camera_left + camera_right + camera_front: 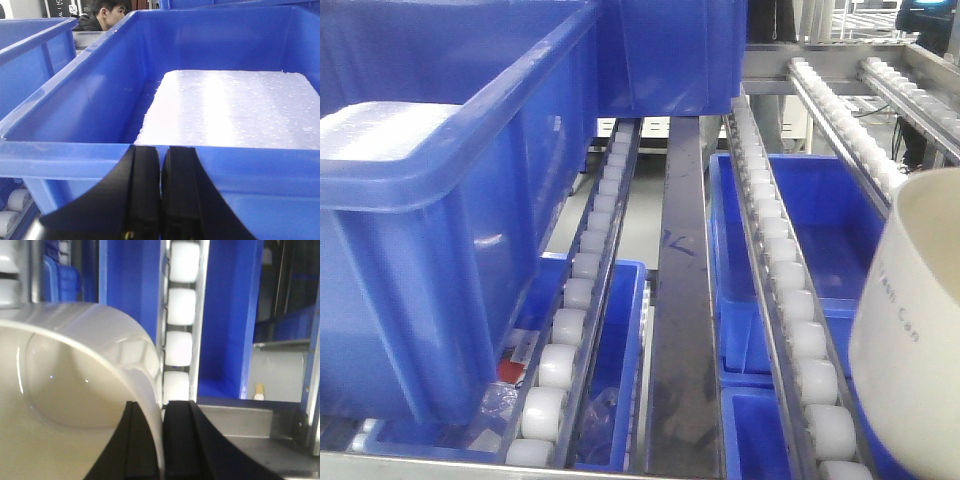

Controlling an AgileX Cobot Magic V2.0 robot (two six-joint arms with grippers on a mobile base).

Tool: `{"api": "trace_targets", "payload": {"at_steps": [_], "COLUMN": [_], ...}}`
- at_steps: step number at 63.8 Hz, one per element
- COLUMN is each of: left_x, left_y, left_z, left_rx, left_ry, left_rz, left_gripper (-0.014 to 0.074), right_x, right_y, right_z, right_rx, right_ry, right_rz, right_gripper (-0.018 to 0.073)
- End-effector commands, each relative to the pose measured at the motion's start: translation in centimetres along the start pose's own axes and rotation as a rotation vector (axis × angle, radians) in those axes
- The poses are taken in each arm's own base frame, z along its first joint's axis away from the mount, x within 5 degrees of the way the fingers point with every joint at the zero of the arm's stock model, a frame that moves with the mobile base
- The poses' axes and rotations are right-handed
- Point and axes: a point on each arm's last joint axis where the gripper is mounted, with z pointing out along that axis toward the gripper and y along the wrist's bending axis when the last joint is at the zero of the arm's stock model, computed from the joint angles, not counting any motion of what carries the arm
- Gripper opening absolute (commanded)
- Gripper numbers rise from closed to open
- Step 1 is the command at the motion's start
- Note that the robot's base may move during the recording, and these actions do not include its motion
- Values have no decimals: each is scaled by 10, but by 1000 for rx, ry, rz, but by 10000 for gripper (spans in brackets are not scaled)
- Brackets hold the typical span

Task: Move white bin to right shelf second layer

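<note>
The white bin (910, 330) hangs at the right edge of the front view, tilted, with dark print on its side. In the right wrist view my right gripper (161, 405) is shut on the white bin's (75, 390) wall, one finger inside the mouth and one outside. A rail of white rollers (180, 305), part of the right shelf, runs just beyond the bin's rim. The same kind of roller rail (790, 300) lies to the bin's left in the front view. My left gripper (161, 149) is shut with nothing in it, right in front of a blue crate's rim (100, 152).
A big blue crate (430, 200) with a white foam slab (230, 107) sits on the left roller rail (585, 290). More blue crates (820, 240) stand on the level below. A higher roller rail (850, 130) slants at the top right. A person (102, 12) is behind the crates.
</note>
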Motion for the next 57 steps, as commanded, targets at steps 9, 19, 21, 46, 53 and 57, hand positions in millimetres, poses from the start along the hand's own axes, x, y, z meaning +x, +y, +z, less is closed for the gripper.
{"api": "trace_targets", "payload": {"at_steps": [9, 19, 21, 46, 53, 57], "left_x": [4, 4, 4, 4, 4, 4], "left_y": [0, 0, 0, 0, 0, 0], "left_z": [0, 0, 0, 0, 0, 0], "left_rx": [-4, -4, -4, -4, -4, -4], "left_ry": [-64, -64, -64, -64, -64, -64], "left_rz": [-9, -9, -9, -9, -9, -9], "left_gripper": [85, 85, 85, 85, 85, 85], "right_x": [-12, -13, -13, -15, -16, -14], "right_y": [2, 2, 2, -6, -6, -7], "right_z": [-2, -2, -2, -11, -26, -37], "right_rx": [-14, -16, -15, -4, -11, -14], "right_ry": [-63, -72, -71, -103, -136, -155], "right_rz": [7, 7, 6, 47, 50, 52], "right_gripper": [60, 132, 169, 344, 344, 344]}}
